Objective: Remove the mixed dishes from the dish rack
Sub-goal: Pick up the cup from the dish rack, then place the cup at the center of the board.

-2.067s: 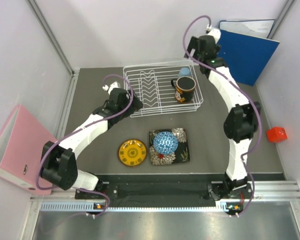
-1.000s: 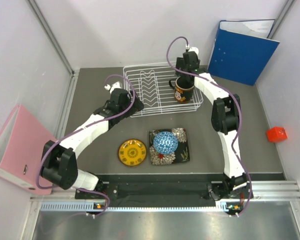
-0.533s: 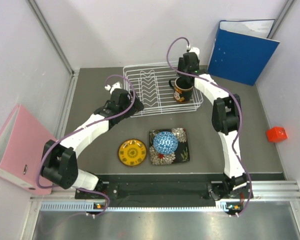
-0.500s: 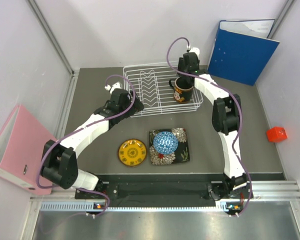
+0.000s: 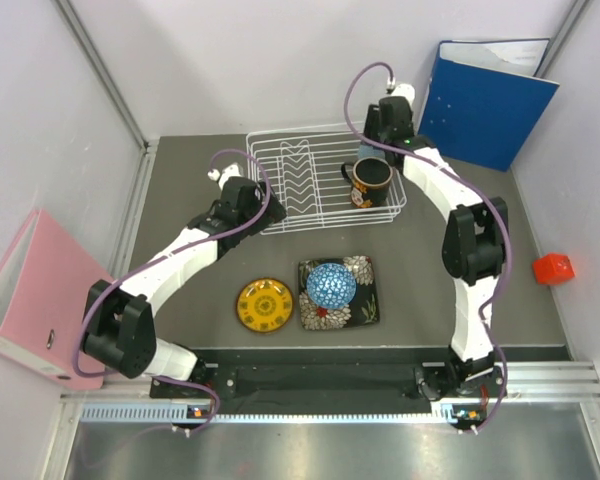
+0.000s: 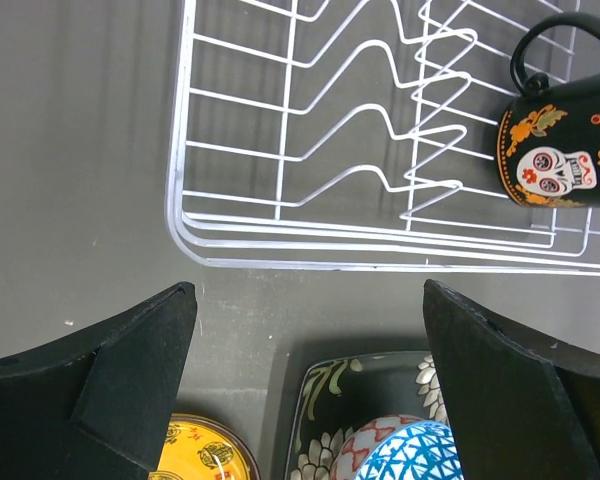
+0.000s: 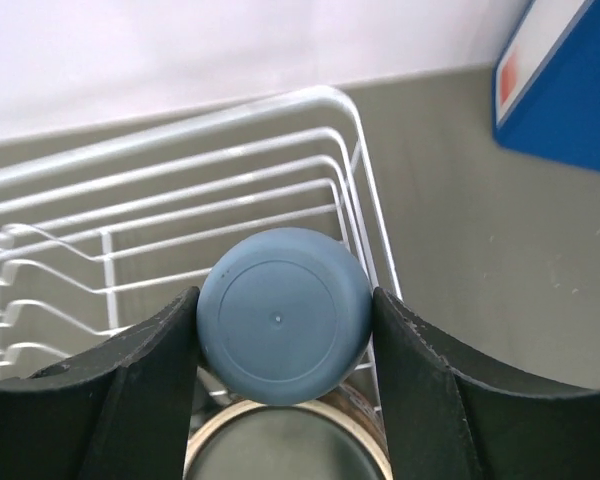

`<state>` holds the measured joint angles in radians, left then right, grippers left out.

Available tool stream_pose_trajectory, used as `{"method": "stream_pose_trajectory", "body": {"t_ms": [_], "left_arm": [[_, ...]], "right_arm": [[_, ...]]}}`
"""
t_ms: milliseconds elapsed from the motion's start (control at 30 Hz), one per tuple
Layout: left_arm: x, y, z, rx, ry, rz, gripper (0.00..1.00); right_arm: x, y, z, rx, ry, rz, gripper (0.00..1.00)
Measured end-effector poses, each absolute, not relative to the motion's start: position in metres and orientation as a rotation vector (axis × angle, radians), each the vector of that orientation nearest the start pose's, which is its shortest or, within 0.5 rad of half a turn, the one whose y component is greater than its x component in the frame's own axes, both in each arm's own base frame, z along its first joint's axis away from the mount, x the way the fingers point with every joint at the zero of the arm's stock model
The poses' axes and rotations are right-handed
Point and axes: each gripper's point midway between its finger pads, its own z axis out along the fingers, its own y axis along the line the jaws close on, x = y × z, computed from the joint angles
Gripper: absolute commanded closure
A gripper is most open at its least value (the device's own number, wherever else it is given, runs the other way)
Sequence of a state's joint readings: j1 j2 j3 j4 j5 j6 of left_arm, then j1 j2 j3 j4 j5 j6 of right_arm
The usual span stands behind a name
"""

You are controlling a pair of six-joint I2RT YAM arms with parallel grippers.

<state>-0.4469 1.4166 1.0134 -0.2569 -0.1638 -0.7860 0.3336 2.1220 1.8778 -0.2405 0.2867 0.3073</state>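
Note:
The white wire dish rack (image 5: 300, 185) stands at the back middle. The dark mug (image 5: 372, 180) stands in its right end and shows in the left wrist view (image 6: 565, 140). My right gripper (image 5: 370, 148) is shut on the small light blue cup (image 7: 283, 313), held just above the mug's rim (image 7: 280, 445) with its flat base toward the wrist camera. My left gripper (image 6: 310, 380) is open and empty by the rack's front left corner (image 5: 268, 213). The blue mosaic bowl (image 5: 331, 285) sits on the black floral plate (image 5: 365, 300). The yellow plate (image 5: 264, 305) lies to its left.
A blue binder (image 5: 490, 95) leans at the back right, close to my right arm. A pink binder (image 5: 25, 295) lies at the left edge. A small red object (image 5: 553, 267) sits at the right.
My right gripper came in over the rack's back right corner, closed on the light blue cup, and has now risen and shifted slightly right with it. The left arm has not moved.

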Motion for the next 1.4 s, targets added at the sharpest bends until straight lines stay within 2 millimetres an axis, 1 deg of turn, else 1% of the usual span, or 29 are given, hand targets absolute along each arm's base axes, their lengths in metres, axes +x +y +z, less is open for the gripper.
{"method": "stream_pose_trajectory", "body": {"t_ms": [100,167,267,367,433,500,600,700,733,800,833,900,1000,1067,1133,1200,1300,1400], "left_arm": [[0.37,-0.176,0.157,-0.477,2.211,-0.482,0.01],[0.371,-0.175,0.158,-0.48,2.206,-0.48,0.01],[0.373,-0.175,0.161,-0.493,2.198,-0.482,0.01],[0.376,-0.176,0.167,-0.51,2.175,-0.503,0.01],[0.379,-0.179,0.174,-0.517,2.149,-0.539,0.01],[0.382,-0.184,0.187,-0.52,2.098,-0.613,0.01],[0.378,-0.194,0.213,-0.5,2.004,-0.78,0.01],[0.371,-0.206,0.238,-0.447,1.912,-0.96,0.01],[0.367,-0.211,0.245,-0.424,1.879,-1.024,0.01],[0.357,-0.219,0.258,-0.373,1.798,-1.158,0.01],[0.35,-0.223,0.262,-0.354,1.766,-1.215,0.02],[0.339,-0.229,0.269,-0.318,1.707,-1.318,0.04],[0.326,-0.237,0.282,-0.269,1.636,-1.443,0.05],[0.318,-0.241,0.296,-0.227,1.583,-1.522,0.05],[0.311,-0.244,0.311,-0.181,1.531,-1.578,0.05],[0.304,-0.246,0.32,-0.145,1.498,-1.613,0.05],[0.3,-0.249,0.323,-0.119,1.494,-1.632,0.05],[0.295,-0.25,0.319,-0.111,1.506,-1.639,0.08]], "right_arm": [[0.584,0.163,0.223,0.159,1.967,0.134,1.0],[0.58,0.162,0.242,0.168,1.926,0.153,1.0],[0.562,0.16,0.262,0.187,1.885,0.203,1.0],[0.53,0.162,0.277,0.214,1.856,0.317,1.0],[0.509,0.168,0.29,0.225,1.821,0.43,1.0],[0.483,0.177,0.306,0.23,1.777,0.58,1.0],[0.444,0.194,0.328,0.208,1.709,0.817,1.0],[0.411,0.209,0.339,0.184,1.634,1.034,1.0],[0.397,0.214,0.338,0.181,1.608,1.119,1.0],[0.375,0.221,0.327,0.19,1.598,1.251,1.0],[0.368,0.223,0.321,0.198,1.597,1.298,1.0],[0.354,0.228,0.304,0.223,1.601,1.383,1.0],[0.339,0.238,0.281,0.25,1.64,1.446,1.0],[0.33,0.249,0.279,0.232,1.65,1.482,1.0],[0.32,0.262,0.287,0.187,1.626,1.523,1.0],[0.314,0.27,0.293,0.154,1.6,1.551,1.0],[0.312,0.277,0.294,0.139,1.586,1.57,1.0],[0.316,0.284,0.285,0.147,1.606,1.568,1.0]]}}
